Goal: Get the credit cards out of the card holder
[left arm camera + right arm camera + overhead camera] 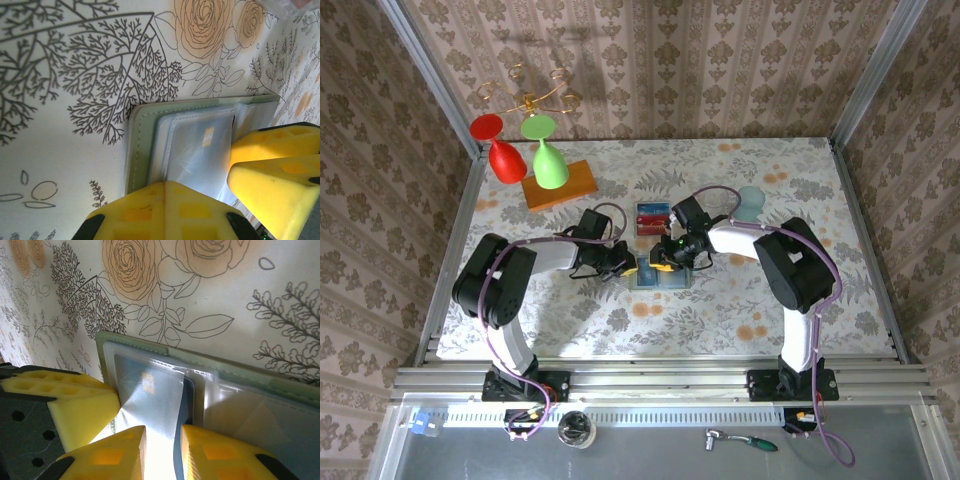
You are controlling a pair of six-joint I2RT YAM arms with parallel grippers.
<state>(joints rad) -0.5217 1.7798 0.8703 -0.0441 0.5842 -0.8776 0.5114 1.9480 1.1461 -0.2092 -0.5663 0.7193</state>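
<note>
Wallet (165, 346) lies open and flat on the table (760, 310), between the two arms, clear pockets up. The left gripper (165, 189) has its fingers pressed together, the tip set down on the wallet's left part as a hold-down. The right gripper (162, 442) has its fingers drawn in to a narrow gap, with the near end of a blue-grey card (150, 395) running between them. The card is not yet pinched.

Step in hand: drawing that card out of its sleeve. The pull should be made along the pocket's opening and low to the table, so that the card slides rather than bends. The left tip should bear down throughout, or the whole wallet will be dragged along. The clear sleeve should not be caught in the pinch with the card.

Count:
- Wallet: 1.
- Cards: 1 in the pocket, chip showing. The loose cards (652, 217) beyond the wallet are seen as a red-and-blue patch, read as 2 lying together, though the edge between them cannot be made out. Whether others are left in the wallet cannot be told.
- Off-task: 1 teal cup (752, 203), 1 orange block (570, 186), 2 stemmed glasses, one red (504, 157) and one green (549, 166).
</note>
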